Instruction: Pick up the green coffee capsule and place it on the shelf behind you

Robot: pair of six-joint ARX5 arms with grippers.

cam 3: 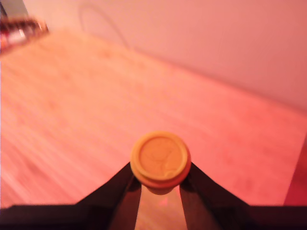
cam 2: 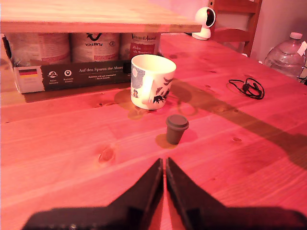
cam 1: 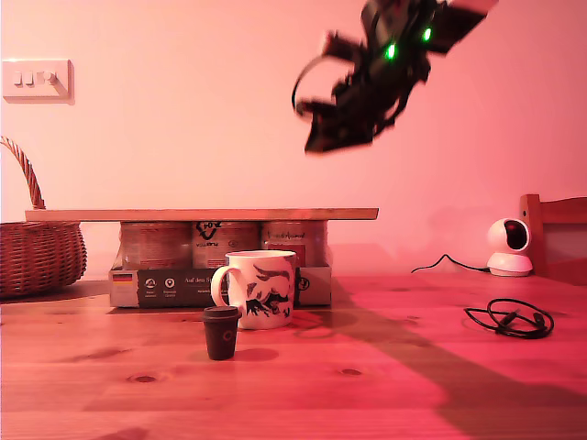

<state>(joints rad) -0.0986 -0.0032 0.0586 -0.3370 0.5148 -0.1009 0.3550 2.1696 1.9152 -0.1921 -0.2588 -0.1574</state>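
While my second end effector [cam 3: 160, 184] grips the green coffee capsule [cam 3: 160, 159] by its body, a slip could drop it short of the shelf [cam 1: 202, 214]. Its rim faces the wrist camera, axis along the fingers. My first end effector [cam 2: 164, 167] is clenched, empty.

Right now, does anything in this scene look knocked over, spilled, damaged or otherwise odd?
Nothing stands out. The white printed mug and dark brown-black capsule stand upright on the knotty wooden tabletop, the pale wooden shelf plank lies level, and my second gripper holds the yellowish-rimmed green coffee capsule.
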